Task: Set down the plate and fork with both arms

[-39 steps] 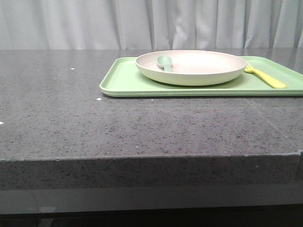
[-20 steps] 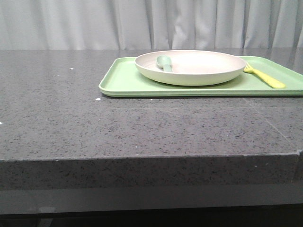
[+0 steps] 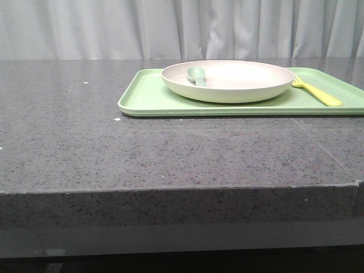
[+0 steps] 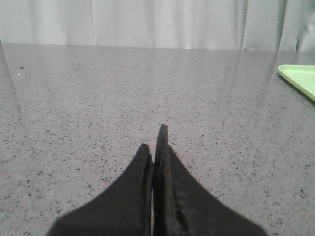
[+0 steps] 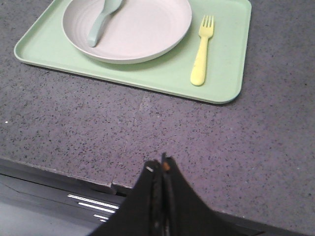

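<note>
The plate [image 3: 228, 81] and fork [image 3: 317, 92] lie on the tray [image 3: 149, 99], a spoon [image 3: 197, 75] in the plate. Both grippers, left [image 4: 156, 142] and right [image 5: 160, 167], have their jaws together, holding nothing, above the grey surface [image 3: 142, 153].

Left hand [image 4: 156, 142] and right hand [image 5: 160, 167] both have fingers pressed together, empty.

Plate [image 3: 227, 81] sits on tray [image 3: 149, 99]; spoon [image 3: 197, 75] lies inside; fork [image 3: 317, 92] at plate's 3 o'clock.
</note>
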Available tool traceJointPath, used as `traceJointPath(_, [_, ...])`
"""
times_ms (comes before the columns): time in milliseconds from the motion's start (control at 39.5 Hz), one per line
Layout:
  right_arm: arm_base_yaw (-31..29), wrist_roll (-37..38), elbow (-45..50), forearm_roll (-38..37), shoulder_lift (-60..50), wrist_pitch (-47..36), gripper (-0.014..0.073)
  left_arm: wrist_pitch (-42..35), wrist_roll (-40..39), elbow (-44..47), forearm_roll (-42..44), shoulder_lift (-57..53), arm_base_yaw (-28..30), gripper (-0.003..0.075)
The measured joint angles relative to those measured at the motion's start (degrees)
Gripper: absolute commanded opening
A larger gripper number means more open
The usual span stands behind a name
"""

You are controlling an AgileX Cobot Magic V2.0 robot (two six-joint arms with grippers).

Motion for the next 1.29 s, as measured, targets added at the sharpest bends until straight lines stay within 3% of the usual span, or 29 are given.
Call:
traceJointPath(1065, [0.0, 0.0, 0.1, 0.0, 0.0, 0.0, -0.0067, -1.3, 0.0, 0.0, -0.6, 0.0, -1.2, -0.0018])
traceJointPath(1166, [-0.2, 0.0, 2.1, -1.1, -1.1, -2.1, -0.0067, -1.3, 0.0, 0.0, -0.6, 0.0, -1.2, -0.0018])
traceJointPath(1293, [-3.6, -0.1, 10.2, -2.9, -5.8, -10.7, -0.0067, -1.3, 0.0, 0.0, -0.6, 0.0, -1.2, -0.0018])
